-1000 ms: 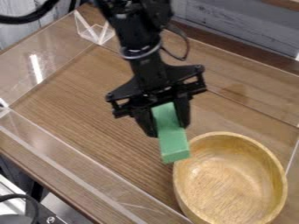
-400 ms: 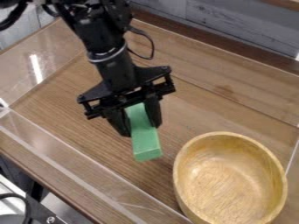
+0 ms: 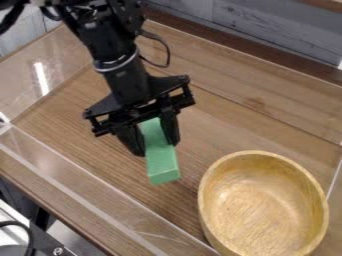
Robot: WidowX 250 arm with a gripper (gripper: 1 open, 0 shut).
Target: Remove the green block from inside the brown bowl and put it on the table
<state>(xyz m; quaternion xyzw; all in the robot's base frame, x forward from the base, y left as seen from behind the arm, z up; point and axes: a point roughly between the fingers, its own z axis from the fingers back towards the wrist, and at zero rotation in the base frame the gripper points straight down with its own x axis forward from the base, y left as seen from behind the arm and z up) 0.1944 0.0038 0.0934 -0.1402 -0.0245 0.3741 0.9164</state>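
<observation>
My gripper point(image 3: 151, 137) points steeply down over the middle of the table point(image 3: 254, 115), shut on the upper end of the green block point(image 3: 162, 161). The block hangs lengthwise below the black fingers point(image 3: 134, 137), its lower end close to the tabletop; whether it touches the wood I cannot tell. The brown bowl point(image 3: 315, 210) stands at the lower right, to the right of the block and apart from it. Its inside shows bare wood.
Low clear acrylic walls point(image 3: 94, 185) run along the near and left edges of the table, with another wall point(image 3: 107, 38) at the back left. Bare tabletop lies behind and to the left of the arm.
The arm has carried the green block to the left, away from the bowl's rim, and slightly lower. The grip has stayed shut on it throughout.
</observation>
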